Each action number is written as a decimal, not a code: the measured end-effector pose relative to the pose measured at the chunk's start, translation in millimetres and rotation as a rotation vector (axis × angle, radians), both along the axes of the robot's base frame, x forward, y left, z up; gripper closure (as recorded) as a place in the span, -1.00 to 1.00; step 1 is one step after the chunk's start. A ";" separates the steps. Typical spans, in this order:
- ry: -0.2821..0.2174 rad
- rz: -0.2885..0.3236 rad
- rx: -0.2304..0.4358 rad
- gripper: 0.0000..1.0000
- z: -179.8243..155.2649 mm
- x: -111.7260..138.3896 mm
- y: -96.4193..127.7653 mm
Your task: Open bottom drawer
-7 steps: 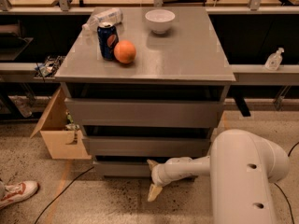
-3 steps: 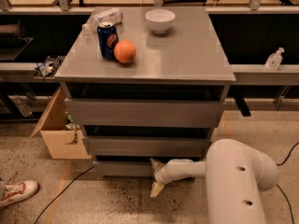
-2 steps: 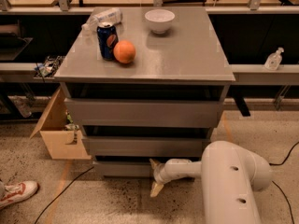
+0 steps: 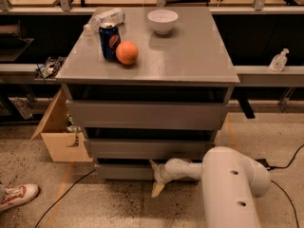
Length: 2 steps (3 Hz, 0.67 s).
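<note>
Reaching in low from the cabinet's (image 4: 190,56) right side, the white arm (image 4: 230,186) bends so its forearm runs nearly level, pointing left. The gripper (image 4: 154,178) sits at the cabinet's foot against the bottom drawer (image 4: 122,171), the lowest of the cabinet's three fronts. Its jaws are spread wide, one finger up, one down. A can (image 4: 109,42), an orange (image 4: 127,52) and a bowl (image 4: 162,21) sit on the cabinet's top.

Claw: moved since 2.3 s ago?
Yes, slightly: the claw moved lower and a little sideways at the bottom drawer front; the arm's big link crept left toward the cabinet.
</note>
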State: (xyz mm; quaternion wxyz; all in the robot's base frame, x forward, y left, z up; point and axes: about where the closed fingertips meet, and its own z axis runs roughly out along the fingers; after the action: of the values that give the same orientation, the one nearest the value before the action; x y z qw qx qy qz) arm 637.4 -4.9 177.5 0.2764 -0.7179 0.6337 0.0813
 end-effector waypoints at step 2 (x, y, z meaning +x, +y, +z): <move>0.025 0.001 -0.002 -0.21 -19.9 10.9 16.2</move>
State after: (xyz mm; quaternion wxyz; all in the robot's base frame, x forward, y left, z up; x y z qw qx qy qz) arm 648.3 11.2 157.6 0.2678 -0.7175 0.6368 0.0896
